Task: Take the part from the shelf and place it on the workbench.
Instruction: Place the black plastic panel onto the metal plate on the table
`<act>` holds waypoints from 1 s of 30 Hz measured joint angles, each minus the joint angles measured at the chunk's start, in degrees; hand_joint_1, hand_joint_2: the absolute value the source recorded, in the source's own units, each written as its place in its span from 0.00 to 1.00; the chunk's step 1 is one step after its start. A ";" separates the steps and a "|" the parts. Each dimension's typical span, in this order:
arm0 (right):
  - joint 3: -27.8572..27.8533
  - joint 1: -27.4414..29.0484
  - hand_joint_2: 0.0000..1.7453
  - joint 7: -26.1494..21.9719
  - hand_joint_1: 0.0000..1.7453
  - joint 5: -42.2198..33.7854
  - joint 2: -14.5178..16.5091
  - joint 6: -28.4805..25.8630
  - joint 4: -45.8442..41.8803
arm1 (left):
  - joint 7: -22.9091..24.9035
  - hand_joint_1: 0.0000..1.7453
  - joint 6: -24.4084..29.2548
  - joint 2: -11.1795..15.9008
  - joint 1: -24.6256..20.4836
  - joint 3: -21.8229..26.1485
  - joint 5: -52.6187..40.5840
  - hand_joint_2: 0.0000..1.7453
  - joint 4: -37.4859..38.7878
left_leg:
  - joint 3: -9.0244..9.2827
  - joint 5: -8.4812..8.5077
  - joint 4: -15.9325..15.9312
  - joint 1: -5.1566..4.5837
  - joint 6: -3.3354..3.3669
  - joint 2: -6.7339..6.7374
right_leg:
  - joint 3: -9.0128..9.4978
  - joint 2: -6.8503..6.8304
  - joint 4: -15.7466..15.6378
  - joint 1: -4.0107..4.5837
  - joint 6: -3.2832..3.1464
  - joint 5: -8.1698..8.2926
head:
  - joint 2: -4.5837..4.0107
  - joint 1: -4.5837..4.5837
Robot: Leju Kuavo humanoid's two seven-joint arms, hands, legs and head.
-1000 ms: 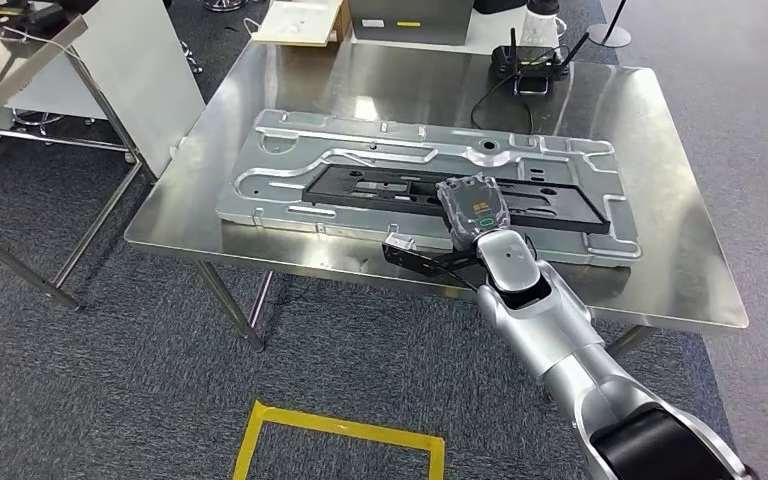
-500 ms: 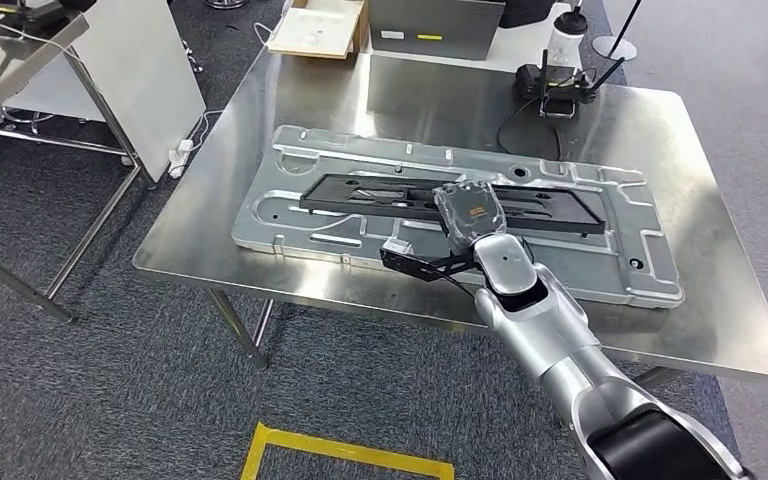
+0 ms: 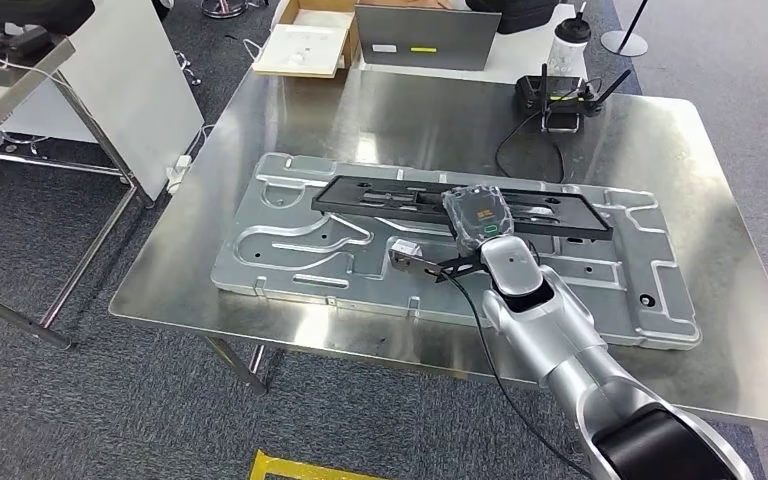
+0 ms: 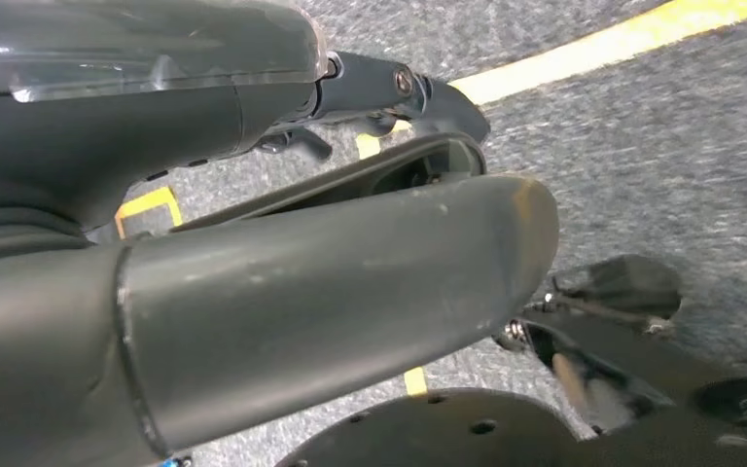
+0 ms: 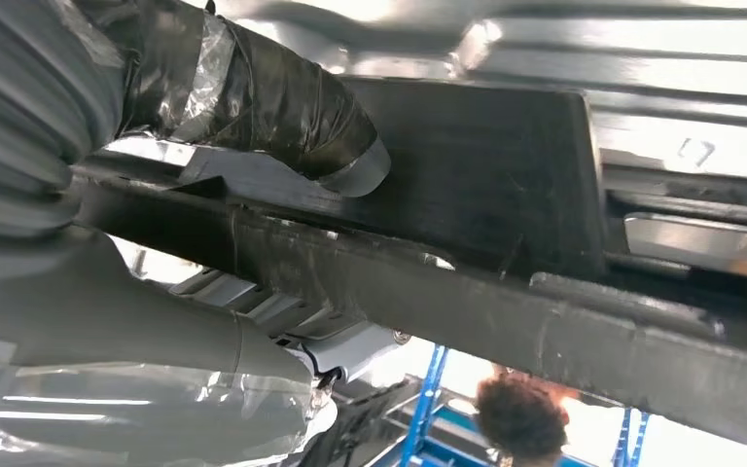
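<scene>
A steel workbench holds a large silver metal plate. Across the plate's far side runs a long black part. The robot's right hand, wrapped in clear film, grips this part near its middle, with the thumb and fingers closed around the black bar. The left hand hangs over grey carpet, and whether its fingers are spread or curled cannot be told. A router sits at the far edge.

hand grips the black part.
</scene>
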 joint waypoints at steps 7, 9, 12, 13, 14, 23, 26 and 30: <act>0.02 0.19 1.00 0.00 1.00 0.00 0.07 0.02 0.45 | 0.00 0.00 0.01 0.20 0.45 0.01 0.05 0.00 0.00 | -1.05 10.06 -13.47 0.35 0.21 0.12 | 4.71 0.16 0.42 -0.13 1.56 -4.58 | 0.00 0.03; 0.03 0.07 1.00 -0.10 1.00 -0.05 0.12 -0.01 0.58 | -0.01 0.00 0.01 0.19 0.45 0.01 0.21 0.00 0.01 | -0.81 11.14 -14.88 0.14 1.11 0.10 | 5.02 0.26 0.61 -0.01 2.29 -5.15 | 0.00 0.02; -0.01 -0.14 1.00 -0.32 0.25 -0.23 0.17 -0.20 0.60 | -0.25 0.00 0.03 0.11 0.43 0.01 0.48 0.50 0.01 | 0.35 10.99 -15.27 0.28 2.13 0.11 | 3.57 0.17 3.84 -0.18 3.06 -5.27 | 0.00 0.02; -0.03 -0.25 1.00 -0.33 0.00 -0.30 0.17 -0.30 0.65 | -0.34 0.00 0.09 0.09 0.36 0.01 0.53 0.75 0.01 | 0.75 10.77 -15.43 0.36 2.40 0.12 | 1.78 0.09 6.91 -0.25 3.33 -5.98 | 0.00 0.02; -0.05 -0.34 1.00 -0.34 0.00 -0.38 0.17 -0.39 0.73 | -0.40 0.00 0.19 0.10 0.27 0.01 0.53 1.00 0.01 | 1.06 10.48 -15.48 0.34 2.63 0.13 | -0.53 0.01 10.63 -0.31 3.55 -7.32 | 0.00 0.02; -0.30 -0.66 1.00 -0.62 0.00 -0.85 0.04 -0.57 1.62 | -0.43 0.00 0.32 -0.09 0.14 0.01 1.06 0.00 0.08 | 4.17 7.76 -15.41 -0.10 2.15 -0.10 | -1.39 -0.20 0.88 0.67 1.52 -0.12 | 0.00 0.02; -0.46 -0.81 1.00 -0.69 0.00 -0.91 0.01 -0.57 1.67 | -0.68 0.00 0.13 -0.05 0.10 0.05 1.55 0.00 0.09 | 4.24 7.51 -14.46 -0.18 1.17 -0.07 | -0.48 -0.20 0.07 0.51 0.96 0.30 | 0.00 0.07; -0.56 -1.05 1.00 -0.74 0.00 -0.97 -0.03 -0.56 1.72 | -0.93 0.00 -0.01 0.07 0.06 0.07 1.76 0.00 0.09 | -0.62 1.31 -3.83 0.11 0.31 0.00 | 0.38 -0.32 -0.35 0.05 0.31 0.28 | 0.00 0.04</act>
